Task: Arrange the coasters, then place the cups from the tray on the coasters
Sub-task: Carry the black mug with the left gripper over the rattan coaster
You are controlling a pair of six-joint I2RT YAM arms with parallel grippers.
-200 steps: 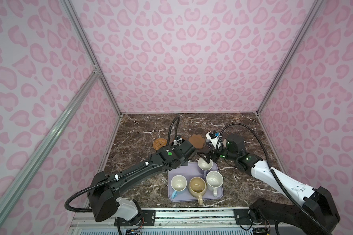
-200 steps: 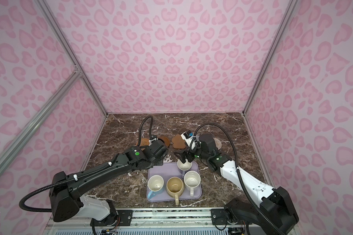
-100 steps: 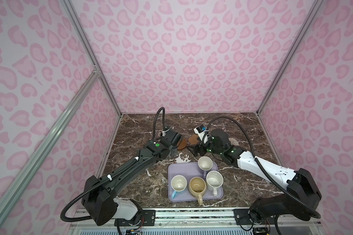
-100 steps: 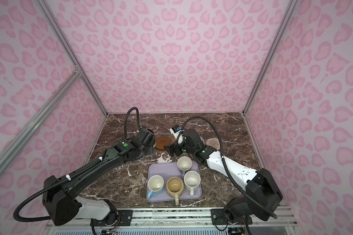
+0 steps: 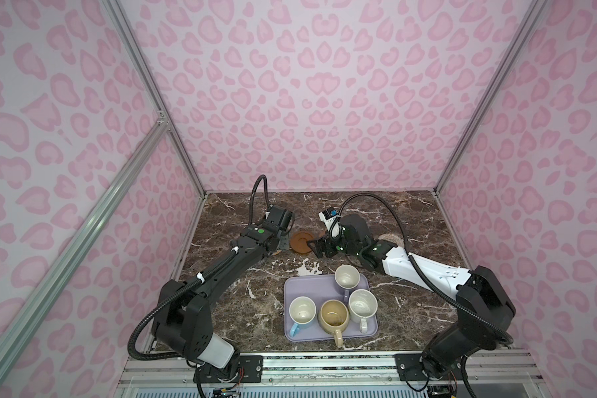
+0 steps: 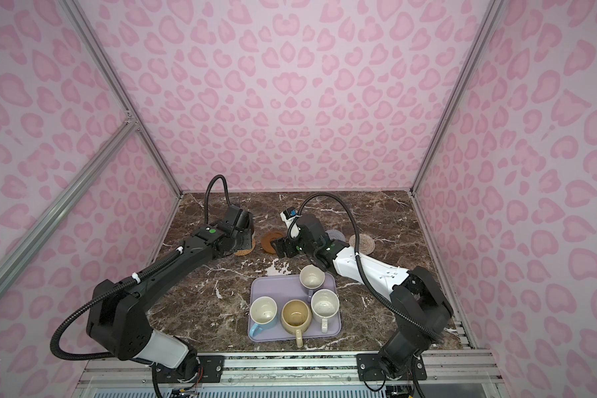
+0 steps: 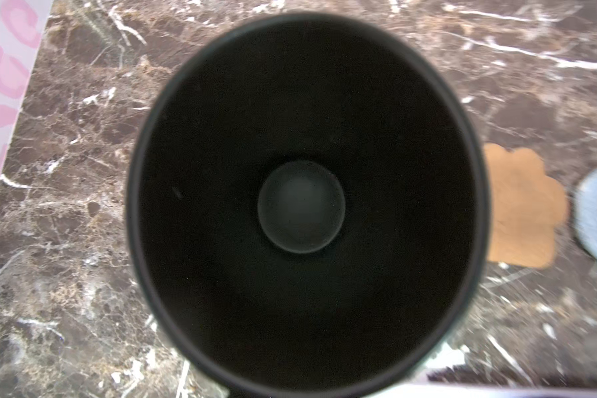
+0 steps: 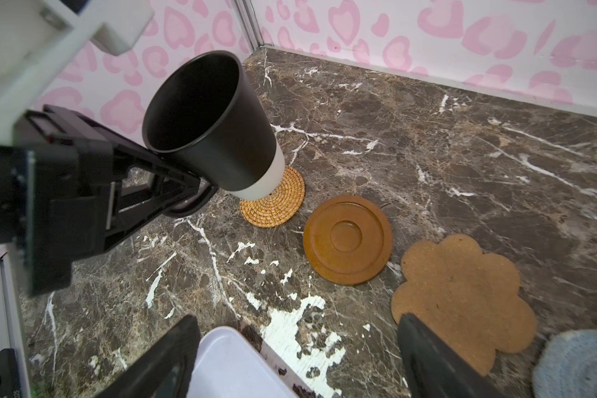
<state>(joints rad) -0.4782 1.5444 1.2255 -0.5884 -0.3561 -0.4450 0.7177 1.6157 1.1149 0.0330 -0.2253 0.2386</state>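
My left gripper (image 8: pixel 192 193) is shut on the handle of the black cup (image 8: pixel 207 127). The cup hangs tilted, its pale base over the woven rattan coaster (image 8: pixel 276 203); whether they touch I cannot tell. Its dark inside (image 7: pixel 304 206) fills the left wrist view. In a row lie the dark brown coaster (image 5: pixel 302 241), the paw-shaped coaster (image 8: pixel 462 299), the grey-blue coaster (image 6: pixel 335 236) and the cream coaster (image 6: pixel 362 244). My right gripper (image 8: pixel 300 358) is open and holds nothing, between the tray corner (image 8: pixel 235 365) and the paw coaster. The tray (image 5: pixel 307 287) holds the lavender (image 5: pixel 347 277), light blue (image 5: pixel 302 310), yellow-beige (image 5: pixel 333 313) and speckled white (image 5: pixel 362 304) cups.
Pink patterned walls close the marble table on the back, left and right. The left arm's wrist camera (image 5: pixel 280 220) hides the black cup in both top views. The right arm (image 5: pixel 421 272) stretches across the table right of the tray.
The left arm carried the black cup from over the tray's back edge to the back left, above the rattan coaster. The right gripper moved left and back, away from the lavender cup.
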